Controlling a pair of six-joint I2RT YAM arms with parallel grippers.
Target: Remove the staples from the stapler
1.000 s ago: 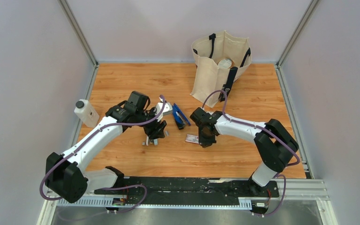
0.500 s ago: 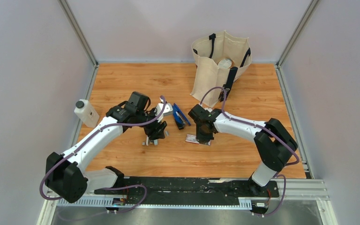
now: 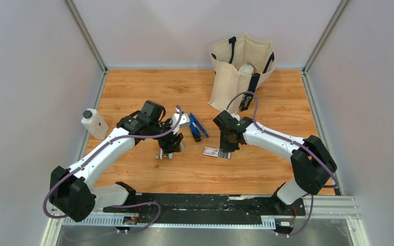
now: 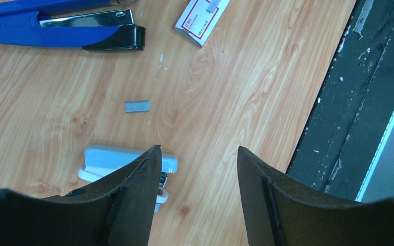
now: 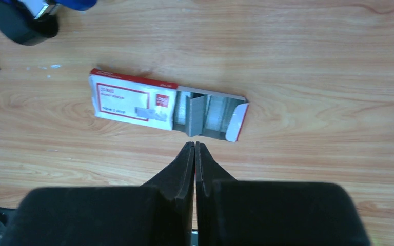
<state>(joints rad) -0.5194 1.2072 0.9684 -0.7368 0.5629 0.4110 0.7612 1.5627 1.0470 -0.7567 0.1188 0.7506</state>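
Note:
The dark blue stapler [image 3: 197, 127] lies open on the wooden table between the two arms. In the left wrist view the stapler [image 4: 56, 35] shows its silver magazine and black tip. A short grey staple strip [image 4: 137, 106] lies loose below it. My left gripper [image 4: 197, 148] is open and empty, hovering over bare wood just right of a pale grey-blue stapler-like object [image 4: 107, 156]. My right gripper [image 5: 195, 144] is shut with nothing visible between its fingers, just short of the open end of the red-and-white staple box [image 5: 133, 102]. The stapler's black tip [image 5: 28, 23] shows in the right wrist view.
A canvas tote bag [image 3: 241, 72] stands at the back right. A white bottle [image 3: 93, 123] stands at the left edge. The staple box [image 3: 216, 152] lies between the grippers. A black strip [image 4: 369, 102] runs along the table's near edge.
My right arm has shifted a little to the right and back, its gripper still by the staple box. The left arm has not moved.

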